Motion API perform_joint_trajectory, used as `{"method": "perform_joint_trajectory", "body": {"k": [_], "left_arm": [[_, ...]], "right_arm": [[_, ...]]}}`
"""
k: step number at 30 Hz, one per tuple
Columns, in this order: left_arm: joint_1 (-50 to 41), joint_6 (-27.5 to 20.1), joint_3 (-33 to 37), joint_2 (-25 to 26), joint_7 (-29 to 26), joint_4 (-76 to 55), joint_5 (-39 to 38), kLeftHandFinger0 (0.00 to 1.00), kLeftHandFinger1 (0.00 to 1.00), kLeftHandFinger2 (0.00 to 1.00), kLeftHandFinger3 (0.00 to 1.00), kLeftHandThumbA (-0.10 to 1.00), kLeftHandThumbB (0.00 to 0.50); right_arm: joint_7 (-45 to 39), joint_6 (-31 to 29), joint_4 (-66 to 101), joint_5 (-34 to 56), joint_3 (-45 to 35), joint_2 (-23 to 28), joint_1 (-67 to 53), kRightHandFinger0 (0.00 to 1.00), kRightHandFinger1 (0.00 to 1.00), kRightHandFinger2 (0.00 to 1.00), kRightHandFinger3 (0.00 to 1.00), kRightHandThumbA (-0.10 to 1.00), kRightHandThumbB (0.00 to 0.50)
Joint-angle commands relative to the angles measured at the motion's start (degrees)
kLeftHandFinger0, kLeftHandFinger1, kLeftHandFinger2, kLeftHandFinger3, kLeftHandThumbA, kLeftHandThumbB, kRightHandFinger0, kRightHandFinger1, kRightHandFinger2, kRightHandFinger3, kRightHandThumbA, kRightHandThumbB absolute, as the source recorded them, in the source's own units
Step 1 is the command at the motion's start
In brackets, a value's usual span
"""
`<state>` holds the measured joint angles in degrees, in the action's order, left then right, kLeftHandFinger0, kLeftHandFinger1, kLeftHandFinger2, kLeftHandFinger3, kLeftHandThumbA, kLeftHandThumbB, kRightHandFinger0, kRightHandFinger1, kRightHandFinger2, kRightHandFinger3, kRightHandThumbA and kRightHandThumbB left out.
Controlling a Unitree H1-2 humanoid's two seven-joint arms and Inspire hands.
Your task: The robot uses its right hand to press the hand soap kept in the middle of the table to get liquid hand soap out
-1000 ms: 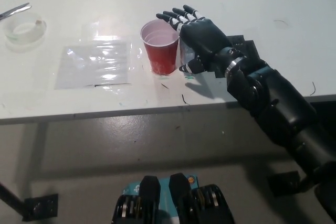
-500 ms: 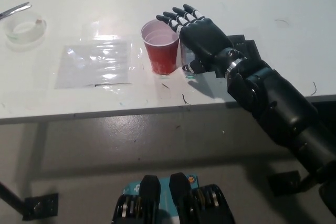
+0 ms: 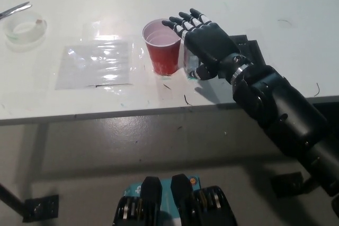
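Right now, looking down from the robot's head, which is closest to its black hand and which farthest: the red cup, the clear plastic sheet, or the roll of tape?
From the right hand:
1. Red cup, right beside the fingers, on their left.
2. Clear plastic sheet, further left, mid-table.
3. Roll of tape, far left, well back from the table's front edge.

Lab-like workspace: bare white table (image 3: 254, 3), grey concrete floor (image 3: 106, 146).
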<state>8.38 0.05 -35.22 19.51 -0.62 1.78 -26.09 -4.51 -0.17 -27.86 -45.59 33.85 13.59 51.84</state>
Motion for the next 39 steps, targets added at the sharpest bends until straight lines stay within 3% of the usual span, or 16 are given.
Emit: {"method": "perform_joint_trajectory", "body": {"k": [1,2,6,18,19,23,27,30,34,39], "left_arm": [[1.66,-2.22,-0.11,2.97,-0.04,-2.96,0.59,0.75,0.77,0.75,0.93,1.0,0.089],[1.71,-2.08,-0.17,2.98,-0.18,-2.9,0.56,0.75,0.77,0.74,0.93,1.0,0.09],[1.81,-2.54,-0.11,3.06,-0.21,-2.76,0.78,0.74,0.76,0.73,0.92,1.0,0.093],[1.73,-2.31,-0.01,3.17,-0.2,-2.95,0.68,0.72,0.76,0.74,0.9,1.0,0.099],[1.69,-2.31,0.03,3.13,-0.23,-3.21,0.74,0.72,0.76,0.73,0.9,1.0,0.081],[2.4,-2.05,0.17,2.89,-0.4,-3.22,0.39,0.7,0.76,0.73,0.88,1.0,0.101],[2.67,-2.84,0.03,3.09,0.4,-2.97,-0.41,0.73,0.74,0.7,0.88,1.0,0.152],[2.68,-2.53,0.17,3.03,-0.08,-3.65,0.21,0.74,0.75,0.71,0.9,1.0,0.14],[2.92,-3.5,0.26,3.71,0.72,-2.77,0.41,0.75,0.76,0.73,0.92,1.0,0.127],[3.29,-3.19,0.0,3.41,0.18,-3.27,-0.09,0.74,0.75,0.71,0.89,1.0,0.121]], "right_arm": [[-9.44,4.29,-1.24,0.64,0.96,0.62,-3.18,1.0,1.0,1.0,1.0,1.0,0.476],[-8.46,4.16,-2.02,0.98,0.64,0.12,-3.51,1.0,1.0,1.0,1.0,1.0,0.451],[-5.23,2.63,-5.54,1.08,0.22,-1.13,-3.51,1.0,1.0,1.0,1.0,1.0,0.429],[2.9,-0.65,-16.21,-0.02,0.59,-5.0,-1.8,1.0,1.0,1.0,1.0,1.0,0.439],[3.48,-0.79,-17.03,-0.09,0.65,-5.36,-1.61,1.0,1.0,1.0,1.0,1.0,0.452],[3.43,-0.4,-16.85,0.19,0.45,-5.48,-1.57,1.0,1.0,1.0,1.0,1.0,0.454],[2.96,-0.53,-17.09,-0.22,1.14,-5.22,-1.38,1.0,1.0,1.0,1.0,1.0,0.452],[1.79,0.34,-16.45,-0.56,1.36,-4.64,-1.27,1.0,1.0,1.0,1.0,1.0,0.463],[-0.09,1.57,-13.35,-0.46,1.27,-3.88,-1.66,1.0,1.0,1.0,1.0,1.0,0.442],[-0.97,2.56,-12.16,-1.23,1.83,-3.29,-1.84,1.0,1.0,1.0,1.0,1.0,0.458]]}}
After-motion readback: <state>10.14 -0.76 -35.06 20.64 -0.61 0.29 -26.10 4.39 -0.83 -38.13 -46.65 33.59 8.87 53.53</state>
